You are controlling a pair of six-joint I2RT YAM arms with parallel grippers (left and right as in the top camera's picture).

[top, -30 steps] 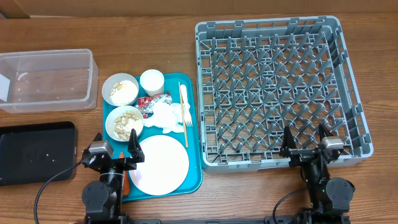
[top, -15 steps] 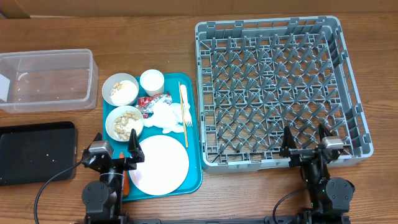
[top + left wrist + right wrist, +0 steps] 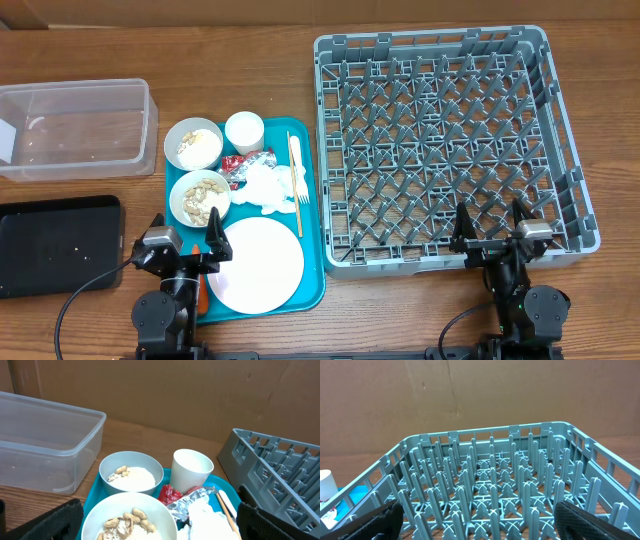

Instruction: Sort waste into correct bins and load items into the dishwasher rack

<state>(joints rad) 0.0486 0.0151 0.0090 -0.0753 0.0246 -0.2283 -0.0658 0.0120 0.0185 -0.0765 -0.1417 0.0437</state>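
Left tool [image 3: 185, 229] and right tool [image 3: 489, 221], both with jaws wide apart.

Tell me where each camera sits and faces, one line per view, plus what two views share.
Overhead: above the table, looking down on the teal tray, dishwasher rack, clear tub and black tray; left hand and right hand at the bottom edge.
Left wrist: low by the tray, facing the cardboard wall past the bowls and white cup; own fingers in both lower corners.
Right wrist: low at the rack's near side, facing across it; fingers in both lower corners.
Shared: both wrist views show the white cup and rack.
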